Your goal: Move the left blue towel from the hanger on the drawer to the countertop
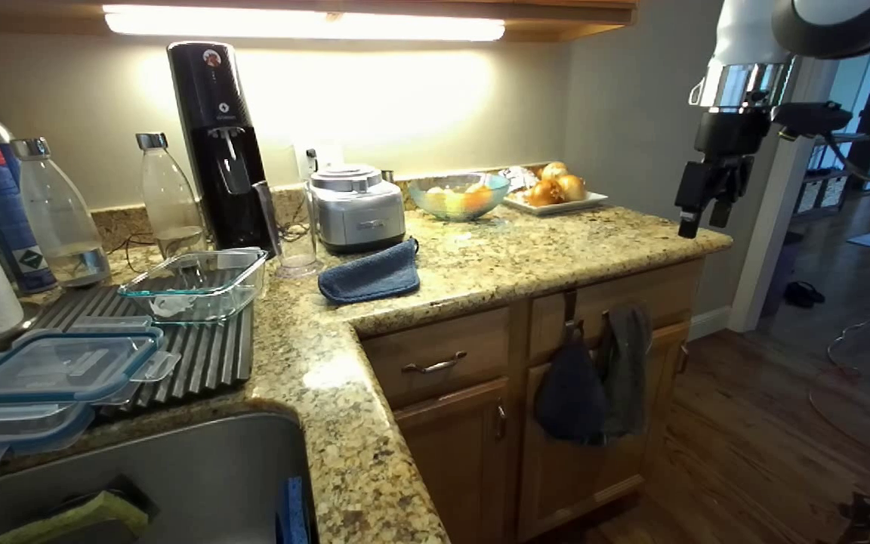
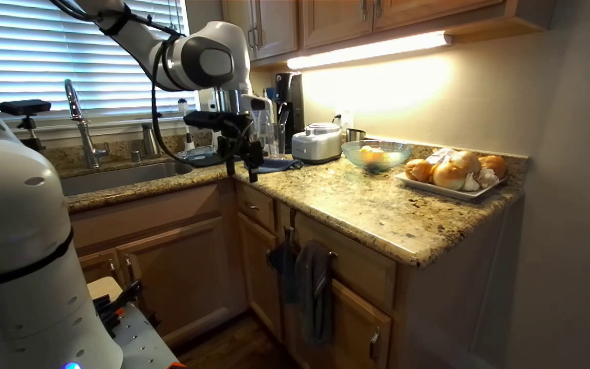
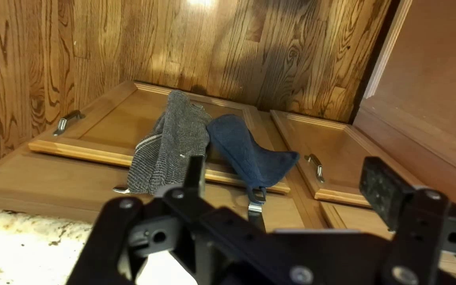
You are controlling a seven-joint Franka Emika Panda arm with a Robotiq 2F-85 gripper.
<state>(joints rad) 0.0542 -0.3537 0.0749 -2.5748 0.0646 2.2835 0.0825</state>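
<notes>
Looking through the wrist view, we find the blue towel (image 3: 247, 154) well below the gripper (image 3: 289, 182), apart from it, showing in the gap btwn the fingers (image 3: 384, 192), nearer the finger that overlaps the grey towel (image 3: 176, 146). The fingers are spread wide; in both exterior views they point down, higher than the blue towel. The blue towel hangs from the hanger (image 3: 255, 208) on the front of the drawer (image 1: 673, 295), under the edge of the counter (image 1: 526, 249).

Counting up, we get 2 hanging towels, i.e. the blue 1 + the grey 1 just beside it, the latter draped over a pull (image 3: 121, 190). At counter level we've got 1 folded blue cloth (image 1: 371, 273), 1 silver appliance (image 1: 359, 210), 1 tall black machine (image 1: 212, 98), 1 glass bowl (image 2: 398, 155), 1 white plate (image 2: 434, 188) w/ onions (image 2: 448, 177) & garlic (image 2: 470, 182), + 2 clear bottles (image 1: 171, 181) w/ metal caps. We can't give an exact no. of onions, as they overlap.

As for looks, we see dark blue, soft, limp cloth, gathered at a loop (image 3: 250, 194) up top & widening to a rounded bottom, w/ 1 corner flaring out sideways in the wrist view.
</notes>
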